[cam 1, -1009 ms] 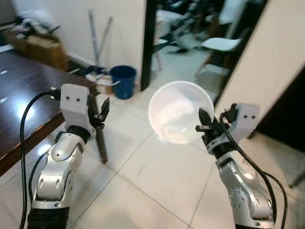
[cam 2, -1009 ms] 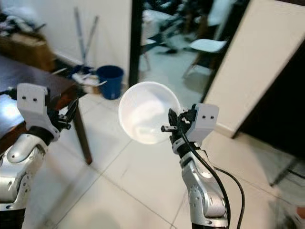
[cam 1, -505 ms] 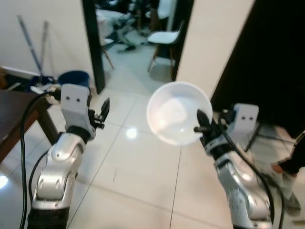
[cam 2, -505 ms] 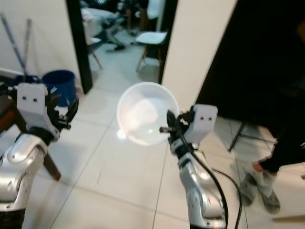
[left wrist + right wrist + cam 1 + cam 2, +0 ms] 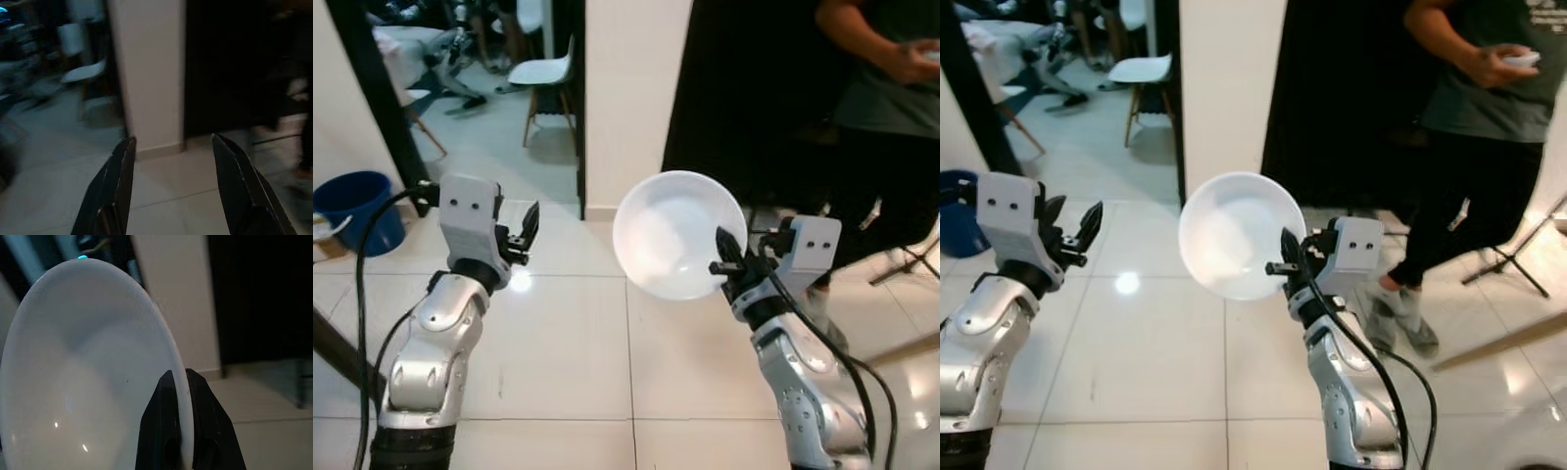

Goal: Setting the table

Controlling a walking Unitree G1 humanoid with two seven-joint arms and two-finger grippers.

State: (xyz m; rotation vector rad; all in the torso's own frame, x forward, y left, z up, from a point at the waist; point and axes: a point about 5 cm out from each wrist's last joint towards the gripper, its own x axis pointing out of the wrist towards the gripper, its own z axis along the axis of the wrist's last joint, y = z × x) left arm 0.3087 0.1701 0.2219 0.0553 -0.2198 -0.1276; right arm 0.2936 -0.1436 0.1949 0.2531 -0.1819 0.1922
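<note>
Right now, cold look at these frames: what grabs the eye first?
The white bowl, held up on edge mid-frame over the tiled floor, its rim pinched by the right gripper. Next, a person standing close ahead on the robot's right, holding something small and white. The left gripper is raised, open and holding nothing.

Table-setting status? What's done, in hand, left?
Done: the right gripper is shut on the rim of the white bowl, carried tilted above the tile floor.
In hand: transport; a person stands ahead.
Left: placing it. Left gripper open, carrying nothing.
</note>
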